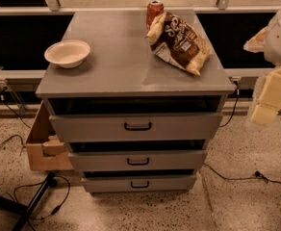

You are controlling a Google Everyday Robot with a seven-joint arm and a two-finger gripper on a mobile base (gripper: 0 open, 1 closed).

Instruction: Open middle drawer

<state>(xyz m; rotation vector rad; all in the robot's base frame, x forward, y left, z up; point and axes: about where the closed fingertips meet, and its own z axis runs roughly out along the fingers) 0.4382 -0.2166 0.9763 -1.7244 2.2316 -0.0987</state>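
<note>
The grey cabinet point(131, 66) stands in the centre of the camera view with three drawers stacked in its front. The middle drawer point(179, 160) is the second one down, a wide flat grey front with a small black loop handle point(138, 161). A dark gap shows above its front, and it sticks out slightly less than the top drawer point(188, 125). The lowest drawer point(169, 183) sits below it. My gripper point(269, 100), cream-coloured, hangs at the right edge of the view, off to the right of the cabinet and higher than the cabinet top, touching nothing.
On the cabinet top lie a white bowl point(67, 53) at left, a brown chip bag point(179, 42) and a red can point(154, 9) at the back. A cardboard box point(42, 146) leans against the cabinet's left side. Cables point(227, 174) and a black stand leg point(32, 203) cross the speckled floor.
</note>
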